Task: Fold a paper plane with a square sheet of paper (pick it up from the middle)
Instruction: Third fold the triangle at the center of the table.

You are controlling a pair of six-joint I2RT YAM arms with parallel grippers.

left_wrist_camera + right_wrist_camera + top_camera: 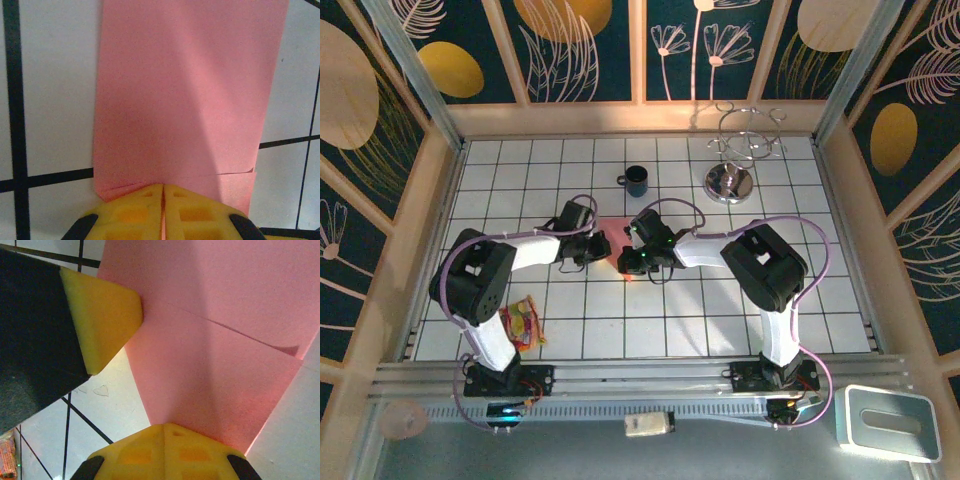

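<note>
A folded pink sheet of paper (614, 232) lies flat on the tiled table (720, 310) between my two grippers. In the left wrist view the paper (185, 100) runs away from me as a broad strip with a flap edge near its close end. My left gripper (163, 186) is shut, its tips resting on that end. My right gripper (165, 426) is also shut and sits on a narrowing end of the paper (215, 365), which has a fold line across it. The left gripper's yellow fingers (102, 315) touch the paper's side edge. From above, the left gripper (599, 246) and right gripper (631, 252) nearly meet.
A dark mug (636, 180) stands behind the paper. A shiny metal stand with wire loops (738, 165) is at the back right. A colourful snack packet (523, 322) lies by the left arm's base. Wooden walls ring the table, and a white box (887, 420) sits at the near right.
</note>
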